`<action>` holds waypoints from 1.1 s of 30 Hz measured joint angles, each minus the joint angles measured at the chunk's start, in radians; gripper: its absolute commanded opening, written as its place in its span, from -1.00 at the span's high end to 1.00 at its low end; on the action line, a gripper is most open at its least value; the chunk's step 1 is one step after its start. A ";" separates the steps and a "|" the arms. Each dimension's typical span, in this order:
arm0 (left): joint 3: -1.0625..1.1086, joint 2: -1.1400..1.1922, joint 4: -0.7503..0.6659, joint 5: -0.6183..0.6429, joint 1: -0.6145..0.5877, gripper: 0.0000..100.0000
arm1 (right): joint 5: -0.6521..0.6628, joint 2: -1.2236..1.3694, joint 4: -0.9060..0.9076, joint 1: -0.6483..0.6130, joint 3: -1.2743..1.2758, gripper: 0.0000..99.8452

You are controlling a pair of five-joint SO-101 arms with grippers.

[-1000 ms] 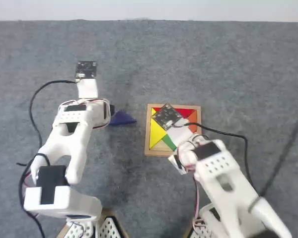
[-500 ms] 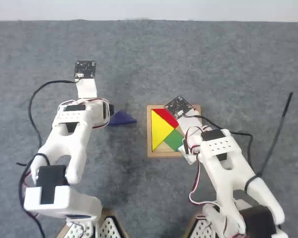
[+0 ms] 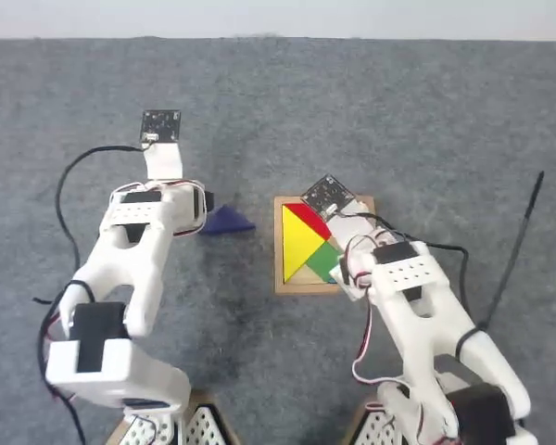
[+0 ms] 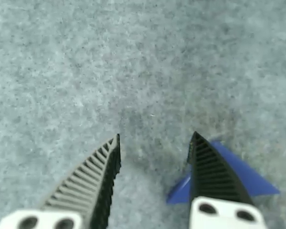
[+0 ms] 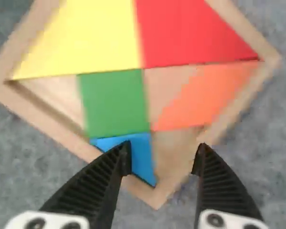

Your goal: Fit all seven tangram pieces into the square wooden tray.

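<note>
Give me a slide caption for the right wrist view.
Open right gripper over the wooden tray, which holds yellow, red, green, orange and blue pieces, with bare gaps left.

Soft, even light falls from above on the grey table (image 3: 426,111). In the high view a faint, diffuse shadow lies on it beside the left arm (image 3: 134,250). A dim patch darkens the surface just ahead of the left gripper (image 4: 155,139).
</note>
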 measured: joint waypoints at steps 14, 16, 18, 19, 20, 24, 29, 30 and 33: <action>0.000 0.000 0.023 0.000 0.002 0.56 | -0.002 0.106 0.068 -0.017 -0.081 0.77; 0.000 0.000 0.023 0.000 0.002 0.56 | -0.002 0.107 0.086 -0.017 -0.086 0.77; 0.000 0.000 0.023 0.000 0.002 0.56 | 0.006 0.109 0.104 -0.012 -0.087 0.77; 0.000 0.000 0.023 0.000 0.002 0.56 | 0.017 0.109 0.114 -0.009 -0.087 0.77; 0.000 0.000 0.023 0.000 0.002 0.56 | 0.025 0.109 0.121 -0.009 -0.087 0.77; 0.000 0.000 0.023 0.000 0.002 0.56 | 0.037 0.109 0.146 -0.008 -0.087 0.76; 0.000 0.000 0.023 0.000 0.002 0.56 | 0.037 0.109 0.157 -0.008 -0.087 0.77; 0.000 0.000 0.023 0.000 0.002 0.56 | 0.037 0.109 0.157 -0.008 -0.087 0.81; 0.000 0.000 0.023 0.000 0.002 0.56 | 0.037 0.109 0.157 -0.008 -0.087 1.00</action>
